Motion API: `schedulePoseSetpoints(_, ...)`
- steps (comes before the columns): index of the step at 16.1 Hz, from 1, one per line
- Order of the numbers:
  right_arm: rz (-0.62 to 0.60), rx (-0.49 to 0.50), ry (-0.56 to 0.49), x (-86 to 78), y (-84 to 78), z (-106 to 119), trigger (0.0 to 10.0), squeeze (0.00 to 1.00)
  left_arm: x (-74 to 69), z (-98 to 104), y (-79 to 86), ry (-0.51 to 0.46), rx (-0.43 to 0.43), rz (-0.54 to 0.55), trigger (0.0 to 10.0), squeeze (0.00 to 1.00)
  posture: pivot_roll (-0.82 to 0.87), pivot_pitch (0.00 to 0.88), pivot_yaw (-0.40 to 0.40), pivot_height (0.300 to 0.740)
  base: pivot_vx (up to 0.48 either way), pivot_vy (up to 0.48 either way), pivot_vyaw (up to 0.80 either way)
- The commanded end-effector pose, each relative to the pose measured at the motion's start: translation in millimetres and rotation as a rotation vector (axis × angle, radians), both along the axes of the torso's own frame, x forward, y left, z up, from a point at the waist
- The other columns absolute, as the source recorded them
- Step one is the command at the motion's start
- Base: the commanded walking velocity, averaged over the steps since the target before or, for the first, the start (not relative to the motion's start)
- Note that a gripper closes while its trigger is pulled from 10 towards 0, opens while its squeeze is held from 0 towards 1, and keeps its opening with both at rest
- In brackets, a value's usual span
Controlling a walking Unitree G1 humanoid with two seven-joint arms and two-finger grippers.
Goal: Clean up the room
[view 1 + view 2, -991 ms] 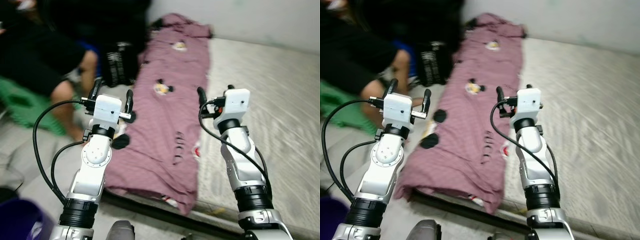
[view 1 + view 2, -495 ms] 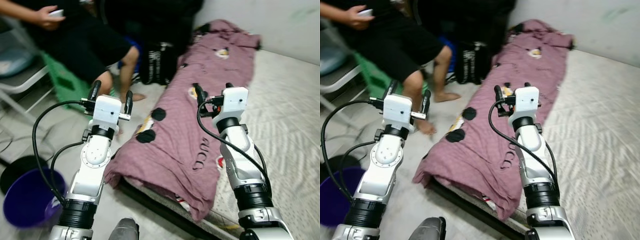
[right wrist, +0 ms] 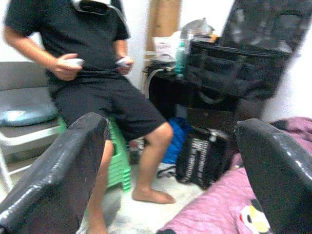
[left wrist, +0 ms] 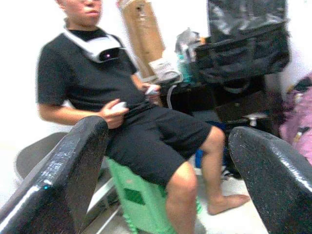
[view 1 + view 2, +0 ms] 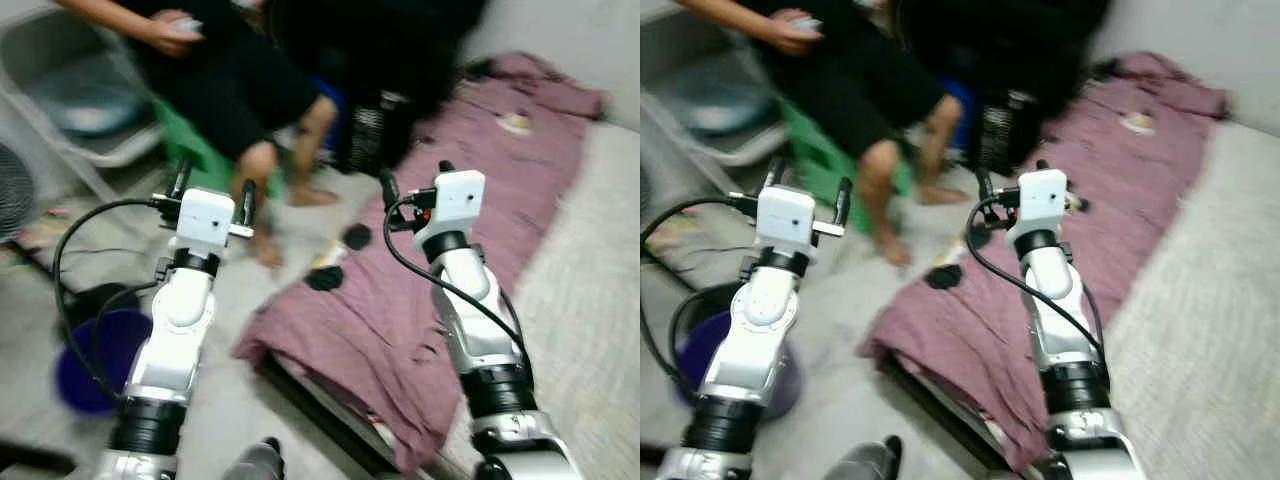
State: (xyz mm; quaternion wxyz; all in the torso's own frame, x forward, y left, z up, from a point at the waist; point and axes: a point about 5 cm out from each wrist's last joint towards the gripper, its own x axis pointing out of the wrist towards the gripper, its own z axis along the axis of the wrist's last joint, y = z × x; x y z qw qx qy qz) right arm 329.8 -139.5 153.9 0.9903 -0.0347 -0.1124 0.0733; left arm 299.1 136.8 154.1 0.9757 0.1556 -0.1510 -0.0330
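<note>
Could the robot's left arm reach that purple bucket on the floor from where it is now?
Probably not yet. The left gripper is held up high, open, while the bucket sits low on the floor beside the arm. Nothing blocks the way, but it would need to bend down.

View swung left toward seated person (image 5: pixel 230 80).

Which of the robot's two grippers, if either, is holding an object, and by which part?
Neither. The left gripper and right gripper are both raised with fingers apart and nothing between them.
</note>
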Motion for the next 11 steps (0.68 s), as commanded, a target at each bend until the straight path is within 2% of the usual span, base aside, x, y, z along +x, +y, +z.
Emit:
schedulePoseSetpoints(1,-0.014,0.008,-0.003,-0.2,-3.9,0.2,10.0,0.0,-0.1,0.1,-2.6,0.002,0.006,-0.014,10.0,0.0,0.03,0.0,-0.003,0.74,0.0,0.0,0.8)
schedulePoseSetpoints(11,-0.014,0.007,-0.009,0.0,-3.8,0.3,10.0,0.0,0.4,0.0,-2.8,0.001,0.01,-0.021,10.0,0.0,0.03,0.0,0.001,0.74,0.0,0.0,0.8)
